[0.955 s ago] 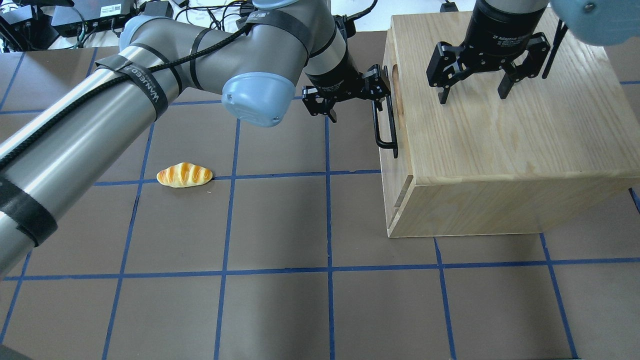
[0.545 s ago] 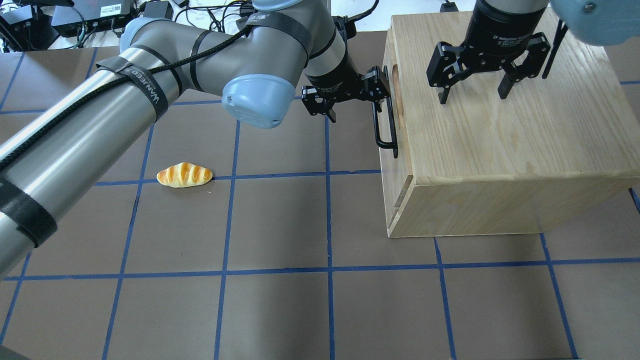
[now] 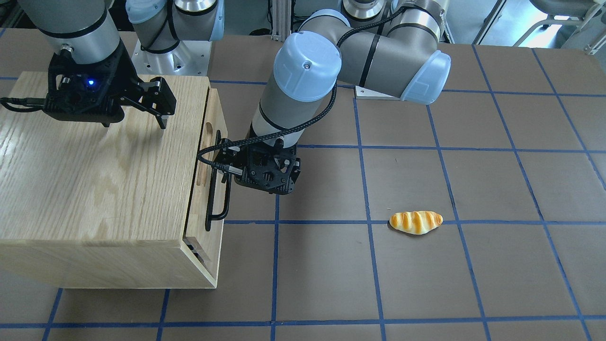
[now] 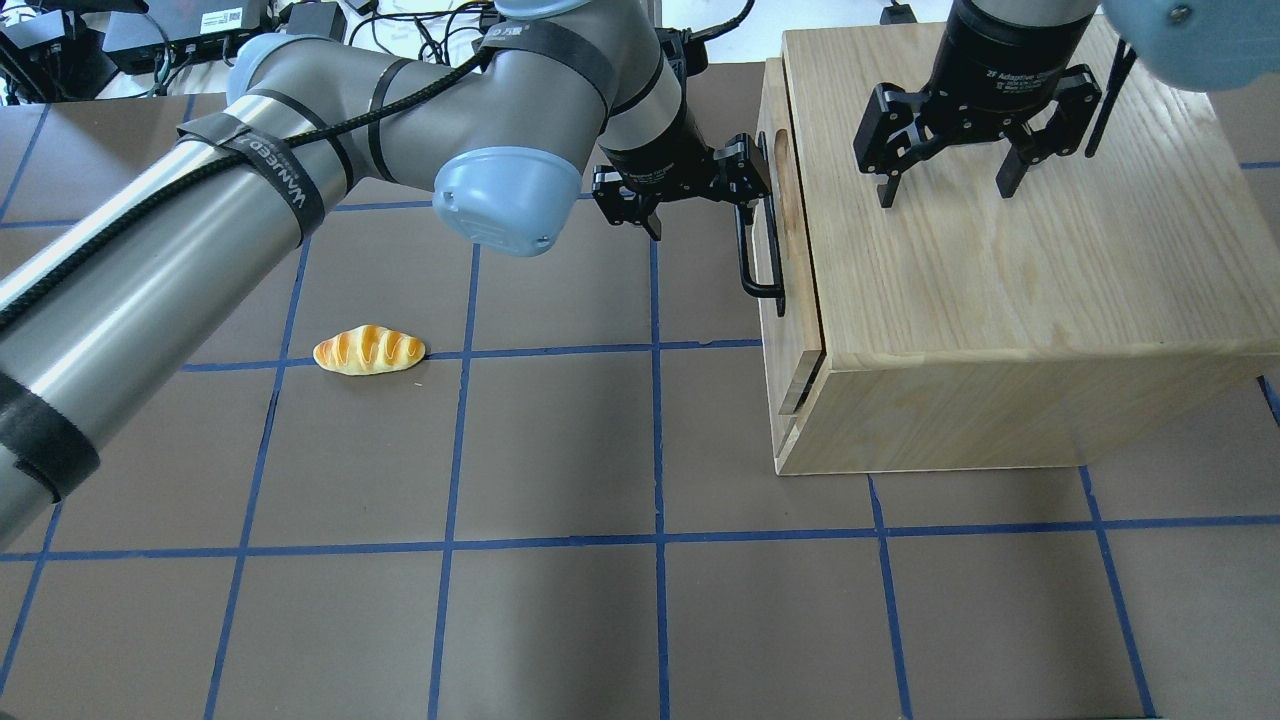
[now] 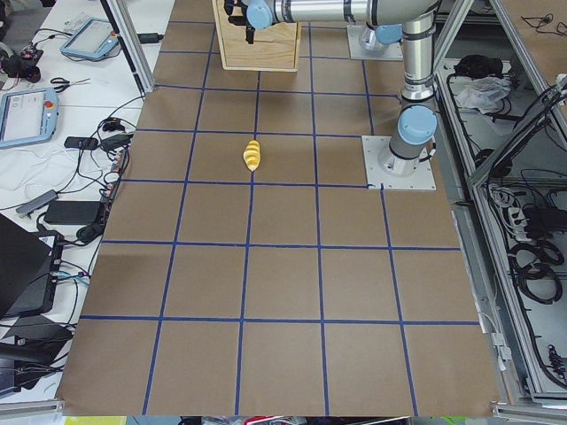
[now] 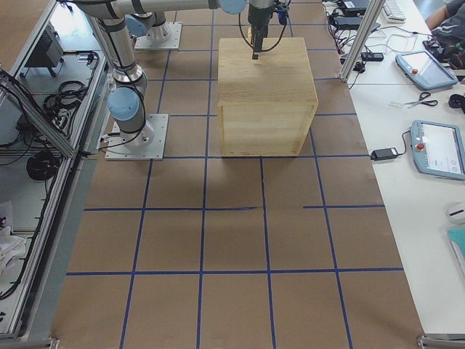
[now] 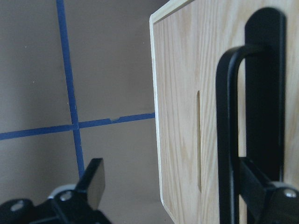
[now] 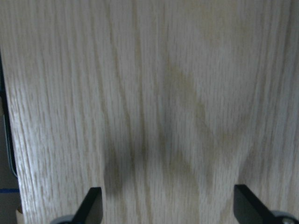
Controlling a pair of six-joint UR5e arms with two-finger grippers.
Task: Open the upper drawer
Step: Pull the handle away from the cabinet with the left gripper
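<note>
The upper drawer (image 4: 779, 150) is a light-wood front with a slot and a black bar handle (image 4: 745, 250), on the left face of the oak cabinet (image 4: 1000, 300). It stands out a little from the cabinet, with a dark gap behind its front (image 3: 210, 142). My left gripper (image 4: 700, 205) is open, and one finger (image 7: 261, 186) is hooked behind the handle (image 7: 229, 140) while the other (image 7: 93, 179) hangs free. My right gripper (image 4: 945, 190) is open and empty just above the cabinet top (image 8: 149, 93).
A bread roll (image 4: 369, 350) lies on the brown mat left of the cabinet; it also shows in the front view (image 3: 415, 222). A lower drawer front (image 4: 790, 425) sits below the upper one. Cables and boxes lie beyond the far table edge.
My left gripper has moved left, away from the cabinet, with the handle hooked on its finger. The upper drawer has slid out a little. The right gripper has not moved.
</note>
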